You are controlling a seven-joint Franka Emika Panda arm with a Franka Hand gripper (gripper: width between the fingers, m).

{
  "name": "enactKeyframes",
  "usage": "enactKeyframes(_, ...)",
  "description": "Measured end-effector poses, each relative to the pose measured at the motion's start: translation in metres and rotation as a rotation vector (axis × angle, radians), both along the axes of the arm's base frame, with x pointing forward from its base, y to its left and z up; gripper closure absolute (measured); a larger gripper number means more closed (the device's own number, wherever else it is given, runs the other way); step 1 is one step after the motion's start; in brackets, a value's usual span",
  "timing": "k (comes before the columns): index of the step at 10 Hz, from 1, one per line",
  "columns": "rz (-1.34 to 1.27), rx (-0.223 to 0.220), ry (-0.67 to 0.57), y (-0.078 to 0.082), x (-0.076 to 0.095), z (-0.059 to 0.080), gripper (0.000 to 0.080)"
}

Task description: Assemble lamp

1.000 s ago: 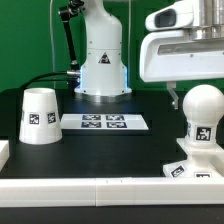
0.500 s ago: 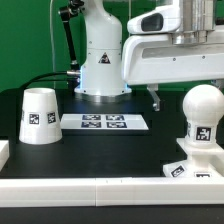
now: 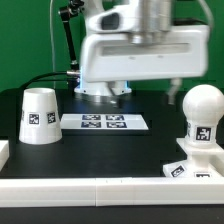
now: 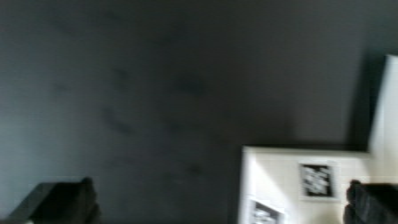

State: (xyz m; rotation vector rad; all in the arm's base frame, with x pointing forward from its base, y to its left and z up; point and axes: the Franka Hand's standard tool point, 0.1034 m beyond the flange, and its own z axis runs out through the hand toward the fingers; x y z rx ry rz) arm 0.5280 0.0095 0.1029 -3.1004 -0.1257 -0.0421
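Toward the exterior view's left of the bulb (image 3: 204, 112), which stands upright on its base (image 3: 190, 168), the shade (image 3: 40, 116) sits alone, wide end down on the table (image 3: 110, 150). Between them hangs the hand (image 4: 217, 203), fingers apart around nothing, with open table beneath.

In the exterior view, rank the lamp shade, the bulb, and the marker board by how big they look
1. Shade looks largest.
2. Bulb looks next largest, then the marker board; the bulb is nearer the camera.
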Motion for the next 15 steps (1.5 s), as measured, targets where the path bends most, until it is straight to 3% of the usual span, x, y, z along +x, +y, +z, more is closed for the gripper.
enactKeyframes(1, 0.002, -0.007, -0.005, -0.02, -0.003, 0.005, 0.0101)
enactKeyframes(2, -0.001, -0.011, -0.009, -0.03, -0.004, 0.008, 0.0101)
enactKeyframes(7, -0.006, -0.027, -0.006, -0.071, -0.008, 0.006, 0.0101)
enactKeyframes(10, 0.032, -0.046, 0.008, -0.115, -0.046, 0.0, 0.0101)
enactKeyframes(11, 0.018, -0.047, 0.013, -0.123, -0.062, -0.002, 0.0101)
enactKeyframes(15, 0.016, -0.041, 0.032, -0.121, -0.08, -0.007, 0.0101)
